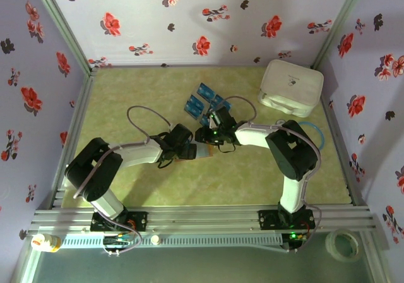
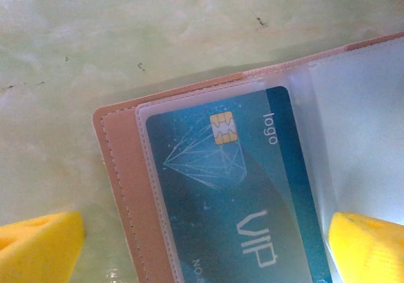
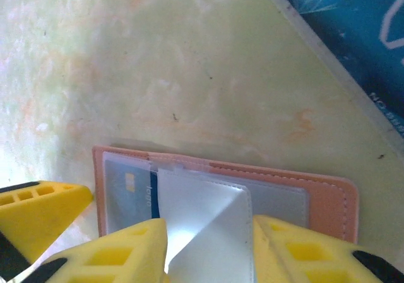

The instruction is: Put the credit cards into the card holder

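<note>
A green table (image 1: pixel 126 100) is shown, with a white box (image 1: pixel 290 87) set well beyond the right gripper (image 3: pixel 211 258) and to its right. The open card holder (image 2: pixel 126 188) is laid flat directly beneath both tools. Loose credit cards (image 1: pixel 203 103) are fanned just beyond the right gripper. A blue VIP card (image 2: pixel 233 194) is seen pocketed under the left gripper (image 2: pixel 203 248), whose fingers (image 2: pixel 38 245) are spread wide. The right gripper's fingers (image 3: pixel 309 251) are parted partway, a clear sleeve (image 3: pixel 202 220) raised between them; contact cannot be told.

Green marbled table (image 1: pixel 252 182) carries the open card holder (image 2: pixel 123 175), credit cards (image 1: pixel 202 103) — white box (image 1: pixel 290 87).
</note>
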